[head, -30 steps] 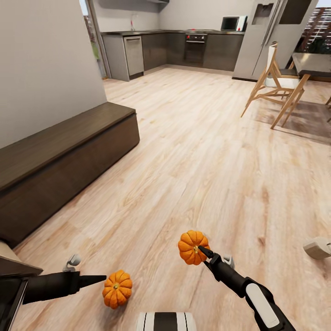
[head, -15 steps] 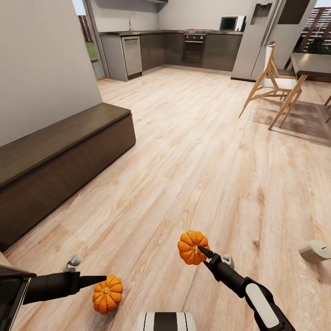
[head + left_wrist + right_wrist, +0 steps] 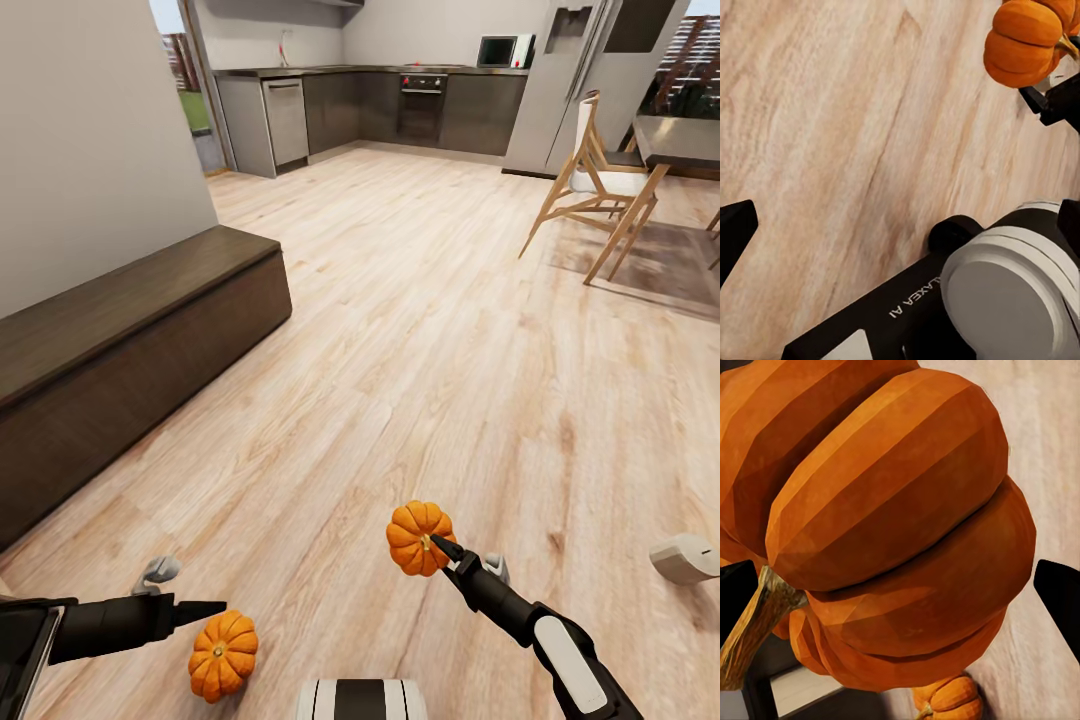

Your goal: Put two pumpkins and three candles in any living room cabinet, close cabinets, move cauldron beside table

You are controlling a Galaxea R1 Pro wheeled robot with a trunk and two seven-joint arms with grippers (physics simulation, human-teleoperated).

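My right gripper point(image 3: 434, 543) is shut on an orange pumpkin point(image 3: 418, 537) by its stem side, held above the plank floor; in the right wrist view this pumpkin point(image 3: 892, 525) sits between both dark fingers point(image 3: 1059, 594). A second pumpkin point(image 3: 222, 655) lies on the floor just below my left gripper point(image 3: 222, 607), which is open with nothing in it and does not touch it. The long dark-brown cabinet point(image 3: 130, 345) runs along the wall at the left, its fronts shut. A pale stubby candle point(image 3: 685, 558) lies on the floor at the right edge.
A grey wall point(image 3: 90, 130) rises behind the cabinet. Far back stand grey kitchen units point(image 3: 400, 100) and a fridge point(image 3: 580, 80). A wooden chair point(image 3: 600, 175) and a dining table point(image 3: 685, 140) stand on the plank floor at the back right. My base point(image 3: 360, 700) shows at the bottom.
The whole picture has shifted, so the camera has moved: cabinet and floor pumpkin sit further left and lower in view. Both arms keep their pose, the right still holding its pumpkin.
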